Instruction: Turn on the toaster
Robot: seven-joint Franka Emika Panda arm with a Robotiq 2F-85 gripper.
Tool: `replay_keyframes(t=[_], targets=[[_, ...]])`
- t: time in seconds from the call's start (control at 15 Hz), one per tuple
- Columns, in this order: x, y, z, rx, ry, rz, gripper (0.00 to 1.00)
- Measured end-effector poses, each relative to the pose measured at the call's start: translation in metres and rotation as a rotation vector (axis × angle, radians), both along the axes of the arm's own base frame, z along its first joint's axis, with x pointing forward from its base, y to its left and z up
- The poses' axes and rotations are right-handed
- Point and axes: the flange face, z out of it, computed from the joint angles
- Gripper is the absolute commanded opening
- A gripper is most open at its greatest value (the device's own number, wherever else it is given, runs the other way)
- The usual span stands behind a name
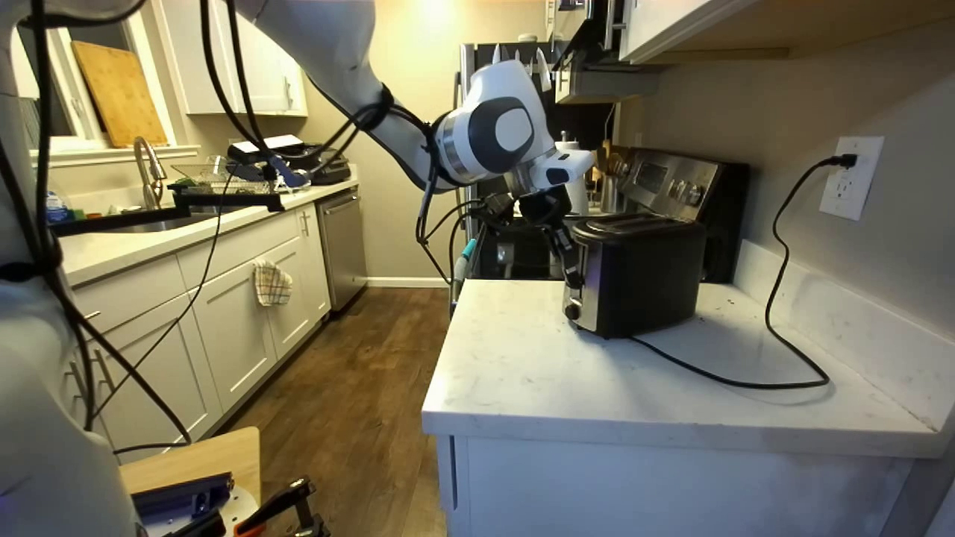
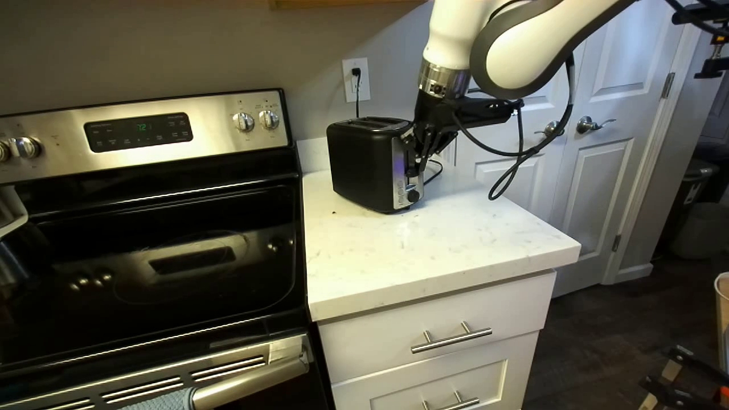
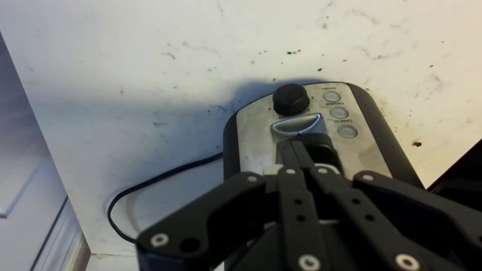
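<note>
The black toaster with a silver end face stands upright on the white counter in both exterior views [image 1: 647, 280] [image 2: 364, 162]. In the wrist view its silver face [image 3: 256, 141] shows a black knob [image 3: 291, 99], several round buttons and a silver curved piece [image 3: 296, 125]. My gripper [image 3: 295, 145] is shut, its fingers together with nothing seen between them. Its tips lie over a black part [image 3: 323, 147], seemingly the lever, and partly hide it. In both exterior views the gripper [image 1: 573, 276] [image 2: 414, 169] points down at the silver face, just above the knob. Contact cannot be told.
The black cord [image 1: 746, 385] runs from the toaster across the counter [image 1: 515, 373] to a wall outlet [image 1: 853, 179]. A stove [image 2: 171, 228] adjoins the counter. An upper cabinet [image 1: 746, 30] hangs above. Cables hang from the arm.
</note>
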Motion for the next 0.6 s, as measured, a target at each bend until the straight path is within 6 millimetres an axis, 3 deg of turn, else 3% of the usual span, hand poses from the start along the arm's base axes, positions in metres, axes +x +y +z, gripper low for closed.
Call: replay_keyframes(t=[0.4,0.6], targets=[[0.017,0.006,-0.020,0.035,0.026,-0.015,0.00],[0.019,0.007,-0.020,0.037,0.034,-0.019,0.00]])
